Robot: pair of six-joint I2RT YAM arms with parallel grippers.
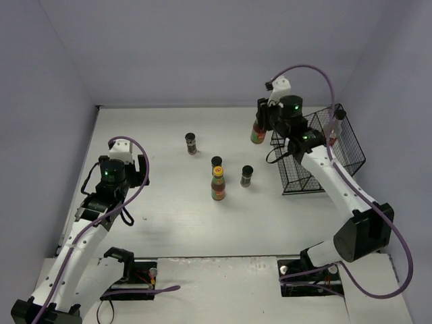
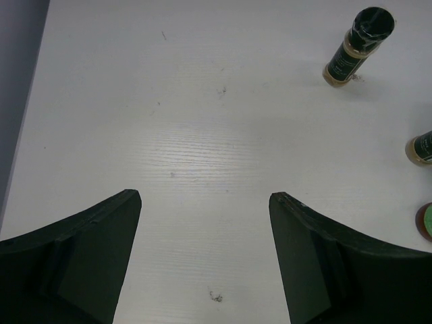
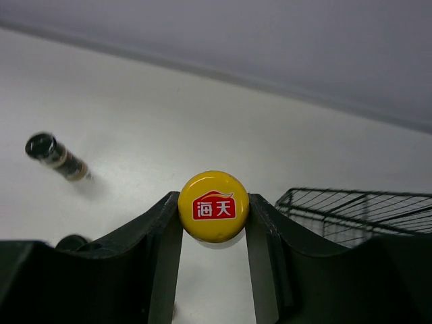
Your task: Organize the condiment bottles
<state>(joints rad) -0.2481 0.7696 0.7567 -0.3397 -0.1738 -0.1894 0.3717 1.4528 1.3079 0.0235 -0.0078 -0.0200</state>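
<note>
My right gripper (image 1: pixel 260 120) is shut on the yellow cap (image 3: pixel 213 206) of a reddish-brown sauce bottle (image 1: pixel 258 132) and holds it upright just left of the black wire basket (image 1: pixel 317 177). A tall clear bottle with a red label (image 1: pixel 331 137) stands inside the basket at its far side. The second yellow-capped sauce bottle (image 1: pixel 218 184) stands mid-table. Three dark spice jars stand near it: one at the back left (image 1: pixel 192 142), one just behind it (image 1: pixel 217 163) and one to its right (image 1: pixel 247 176). My left gripper (image 1: pixel 138 172) (image 2: pixel 204 196) is open and empty over bare table.
The left wrist view shows one spice jar (image 2: pixel 356 46) ahead to the right and another (image 2: pixel 420 147) at the right edge. The right wrist view shows a spice jar (image 3: pixel 57 156) at the left and the basket rim (image 3: pixel 358 202) at the right. Walls close the table at back and sides.
</note>
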